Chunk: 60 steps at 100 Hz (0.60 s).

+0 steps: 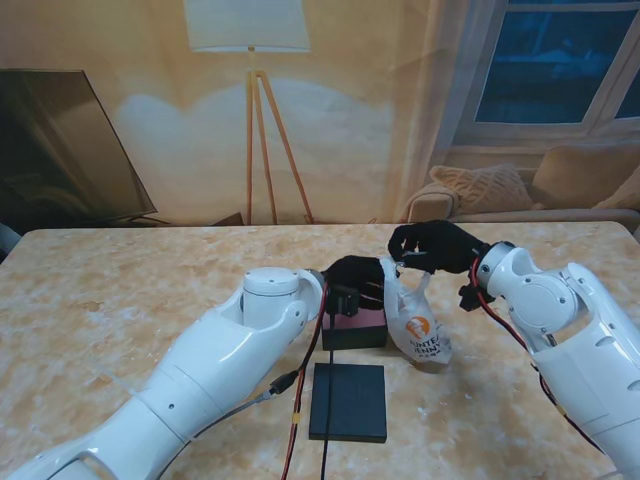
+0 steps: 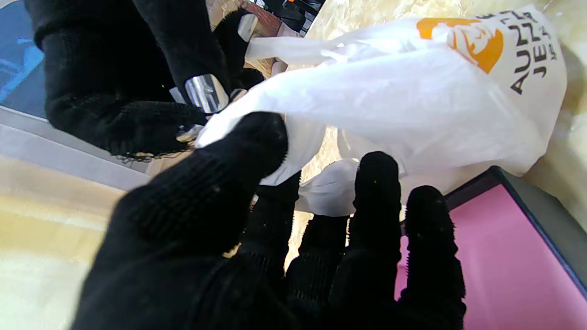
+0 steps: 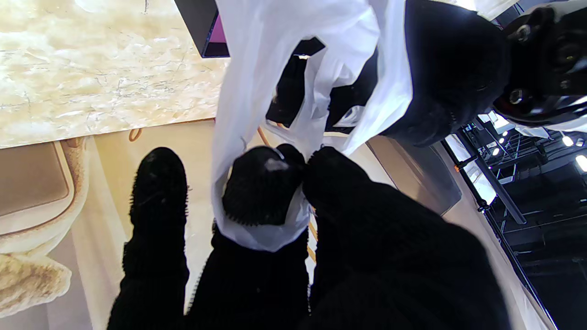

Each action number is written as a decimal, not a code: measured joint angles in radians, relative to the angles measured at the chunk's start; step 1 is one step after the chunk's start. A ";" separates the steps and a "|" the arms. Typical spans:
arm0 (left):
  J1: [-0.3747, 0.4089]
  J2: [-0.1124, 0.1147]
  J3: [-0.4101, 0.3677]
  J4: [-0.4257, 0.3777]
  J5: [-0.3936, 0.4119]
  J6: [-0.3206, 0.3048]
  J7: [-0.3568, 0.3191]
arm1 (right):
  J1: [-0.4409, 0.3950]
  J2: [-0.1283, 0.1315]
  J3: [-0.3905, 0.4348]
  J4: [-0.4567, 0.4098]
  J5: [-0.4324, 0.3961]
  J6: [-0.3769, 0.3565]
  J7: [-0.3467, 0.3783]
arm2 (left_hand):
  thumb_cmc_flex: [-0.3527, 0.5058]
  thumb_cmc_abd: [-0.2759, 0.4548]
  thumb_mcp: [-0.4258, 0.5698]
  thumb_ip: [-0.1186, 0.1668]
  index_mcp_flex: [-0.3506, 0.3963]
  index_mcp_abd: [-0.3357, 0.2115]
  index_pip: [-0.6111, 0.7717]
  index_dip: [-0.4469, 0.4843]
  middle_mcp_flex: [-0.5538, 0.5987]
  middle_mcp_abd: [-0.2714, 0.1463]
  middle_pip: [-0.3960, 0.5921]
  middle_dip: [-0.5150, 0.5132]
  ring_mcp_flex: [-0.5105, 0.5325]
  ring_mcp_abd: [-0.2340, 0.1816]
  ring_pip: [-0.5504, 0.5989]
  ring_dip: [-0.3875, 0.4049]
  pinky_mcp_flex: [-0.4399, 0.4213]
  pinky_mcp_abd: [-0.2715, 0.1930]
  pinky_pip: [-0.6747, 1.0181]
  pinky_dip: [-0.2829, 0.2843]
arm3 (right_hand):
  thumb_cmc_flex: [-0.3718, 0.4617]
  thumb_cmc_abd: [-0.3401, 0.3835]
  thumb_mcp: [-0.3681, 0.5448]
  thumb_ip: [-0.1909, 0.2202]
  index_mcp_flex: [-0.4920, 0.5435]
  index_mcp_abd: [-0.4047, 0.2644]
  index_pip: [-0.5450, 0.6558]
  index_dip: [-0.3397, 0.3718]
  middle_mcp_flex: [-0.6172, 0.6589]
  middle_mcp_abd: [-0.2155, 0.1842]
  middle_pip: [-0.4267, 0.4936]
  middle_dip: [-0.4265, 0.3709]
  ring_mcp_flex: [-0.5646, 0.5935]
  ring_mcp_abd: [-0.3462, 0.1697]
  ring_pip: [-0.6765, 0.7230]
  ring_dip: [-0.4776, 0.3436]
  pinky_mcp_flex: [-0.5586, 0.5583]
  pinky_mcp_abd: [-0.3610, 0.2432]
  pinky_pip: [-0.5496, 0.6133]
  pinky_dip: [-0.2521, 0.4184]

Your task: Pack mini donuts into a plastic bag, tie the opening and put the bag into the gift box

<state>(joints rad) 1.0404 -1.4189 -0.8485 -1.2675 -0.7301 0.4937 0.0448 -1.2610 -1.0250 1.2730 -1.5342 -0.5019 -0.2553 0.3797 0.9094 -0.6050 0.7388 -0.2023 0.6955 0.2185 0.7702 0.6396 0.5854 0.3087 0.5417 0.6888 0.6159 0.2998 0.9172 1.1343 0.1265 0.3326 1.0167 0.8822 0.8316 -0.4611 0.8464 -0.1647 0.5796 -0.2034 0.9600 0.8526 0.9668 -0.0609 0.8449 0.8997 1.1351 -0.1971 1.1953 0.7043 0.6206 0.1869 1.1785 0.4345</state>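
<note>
The tying step is judged to be in hand. The plastic bag [image 1: 418,325] is kept near the middle of the surface [image 1: 120,300], just beside the open gift box [image 1: 353,325] with its pink lining. One handle of the bag is pinched by the left robot hand [image 1: 355,280], and the other is held between thumb and finger by the right robot hand [image 1: 435,246]. The film is thin, white, crumpled, with an orange print. A flat black lid [image 1: 348,401] is seen toward the near edge. Next, the handles probably must be crossed and pulled tight. The donuts are not visible.
</note>
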 measured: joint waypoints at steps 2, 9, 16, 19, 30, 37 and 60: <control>-0.001 0.000 0.002 0.000 0.006 -0.001 0.000 | 0.001 0.000 0.000 0.001 0.002 -0.001 0.000 | -0.015 -0.017 0.025 -0.005 0.012 0.000 -0.022 -0.012 0.000 0.000 0.000 0.000 0.000 -0.001 0.000 0.000 -0.001 0.001 0.000 0.000 | 0.005 0.000 0.000 -0.009 0.000 0.000 0.000 0.004 0.000 0.000 0.000 0.000 0.000 0.000 0.000 0.000 0.000 -0.001 0.000 -0.001; -0.003 0.000 0.005 0.003 0.013 -0.005 0.000 | 0.003 0.000 -0.002 0.003 0.009 -0.003 0.001 | -0.040 -0.049 0.066 -0.018 0.046 -0.003 -0.092 -0.054 0.000 -0.001 0.004 -0.001 0.000 -0.002 0.000 0.003 -0.001 0.001 0.000 0.000 | 0.010 0.000 0.000 -0.010 0.000 0.000 0.000 0.007 0.000 0.000 0.001 0.000 0.000 0.000 0.000 0.000 0.000 -0.002 0.000 -0.007; -0.005 -0.001 0.009 0.006 0.016 -0.007 0.000 | 0.004 0.000 -0.004 0.004 0.013 -0.006 0.001 | -0.047 -0.075 0.094 -0.031 0.075 -0.022 -0.118 -0.080 0.000 -0.013 0.039 0.033 0.000 -0.013 0.016 0.026 0.000 -0.001 0.000 0.000 | 0.011 0.000 0.000 -0.010 0.000 0.000 0.000 0.009 0.000 0.000 0.001 0.000 0.000 0.000 0.000 0.000 0.000 -0.006 -0.002 -0.011; -0.006 -0.002 0.009 0.008 0.016 -0.007 0.002 | 0.004 0.000 -0.006 0.005 0.015 -0.006 0.000 | -0.047 -0.087 0.106 -0.035 0.088 -0.032 -0.119 -0.082 0.000 -0.017 0.053 0.047 0.000 -0.016 0.027 0.034 0.001 -0.006 0.000 0.000 | 0.012 0.000 0.000 -0.010 0.000 0.000 0.000 0.009 0.000 0.000 0.001 0.000 0.000 0.000 0.000 0.000 0.001 -0.007 -0.002 -0.011; -0.007 -0.009 0.009 0.012 0.010 -0.004 0.029 | 0.008 0.000 -0.016 0.008 0.025 -0.007 -0.001 | -0.030 -0.109 0.104 -0.040 0.099 -0.076 -0.057 -0.100 0.000 -0.037 0.092 0.108 0.000 -0.028 0.052 0.066 0.001 -0.009 0.001 0.000 | 0.020 0.000 -0.009 -0.010 0.000 0.000 0.000 0.009 0.000 0.001 0.001 -0.010 0.000 0.000 0.000 0.000 0.004 -0.015 -0.013 -0.021; -0.007 -0.012 0.009 0.013 0.009 -0.002 0.037 | 0.011 -0.001 -0.021 0.010 0.029 -0.007 0.001 | -0.019 -0.112 0.092 -0.040 0.122 -0.093 0.018 -0.118 0.000 -0.040 0.103 0.121 0.000 -0.030 0.054 0.077 0.001 -0.010 0.005 0.000 | 0.021 0.000 -0.012 -0.010 0.000 0.000 0.000 0.009 0.000 0.001 0.001 -0.011 0.000 0.000 0.000 0.000 0.004 -0.015 -0.016 -0.024; -0.006 -0.013 0.009 0.011 0.010 -0.001 0.038 | 0.014 -0.002 -0.024 0.012 0.032 -0.005 0.003 | 0.027 -0.056 0.029 -0.040 0.136 -0.064 0.119 -0.119 0.000 -0.041 0.081 0.106 0.000 -0.037 0.064 0.078 -0.007 -0.010 0.009 0.000 | 0.035 0.002 -0.040 -0.010 0.000 0.000 0.000 0.009 0.000 0.002 0.001 -0.014 0.000 0.000 -0.002 0.000 0.004 -0.017 -0.042 -0.036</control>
<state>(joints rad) 1.0341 -1.4324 -0.8400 -1.2561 -0.7196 0.4929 0.0829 -1.2472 -1.0275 1.2488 -1.5219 -0.4696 -0.2608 0.3828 0.9360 -0.6614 0.7678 -0.2424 0.8314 0.1550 0.8895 0.5208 0.5853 0.2681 0.6230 0.7948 0.6158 0.2626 0.9812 1.2123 0.1196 0.3224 1.0258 0.8822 0.8666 -0.4592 0.8066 -0.1745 0.5796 -0.2034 0.9602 0.8621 0.9668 -0.0588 0.8458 0.8861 1.1352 -0.1971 1.1929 0.7043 0.6248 0.1697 1.1369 0.3988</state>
